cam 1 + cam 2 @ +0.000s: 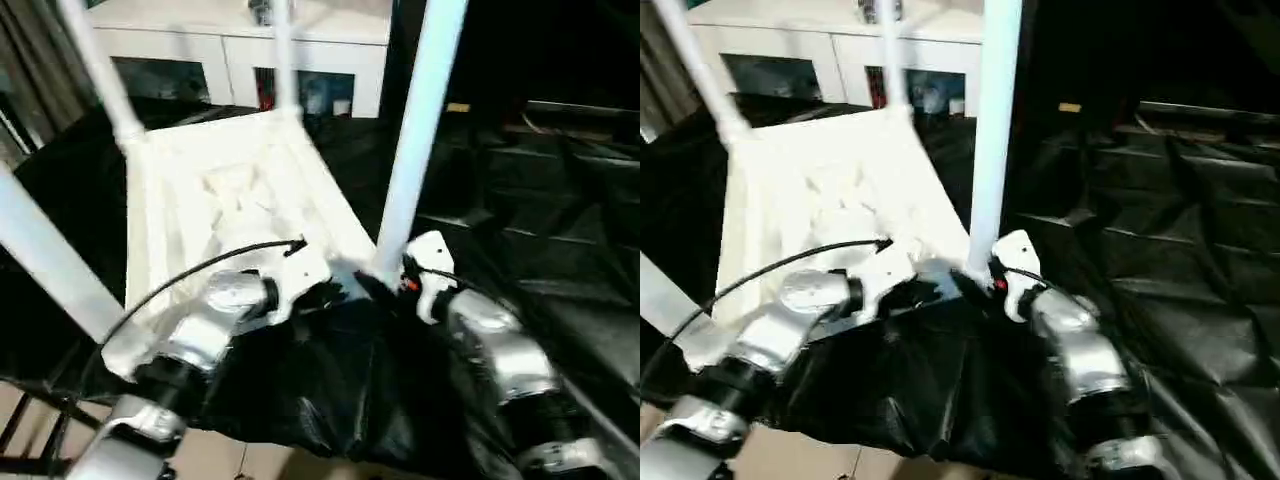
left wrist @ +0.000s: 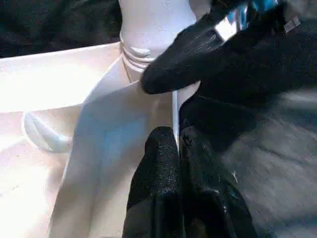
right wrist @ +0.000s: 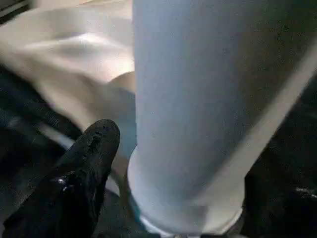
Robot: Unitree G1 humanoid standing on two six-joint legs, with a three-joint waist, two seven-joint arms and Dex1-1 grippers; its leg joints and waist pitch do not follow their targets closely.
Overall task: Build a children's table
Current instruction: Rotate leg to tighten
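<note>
I see the white table top point(image 1: 240, 200) lying underside up on the black-draped counter point(image 1: 560, 250), with legs standing up from its corner sockets. My left gripper point(image 2: 177, 148) has its jaws pressed together on the thin near edge of the top. My right gripper point(image 3: 168, 163) sits at the base of the near-right leg point(image 1: 415, 140), jaws spread either side of it; one finger point(image 3: 91, 153) stands just beside the leg.

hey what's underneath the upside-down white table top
The table top rests on a black-draped table; black cloth shows all around it. What lies directly beneath the top is covered, so that cannot be seen.
</note>
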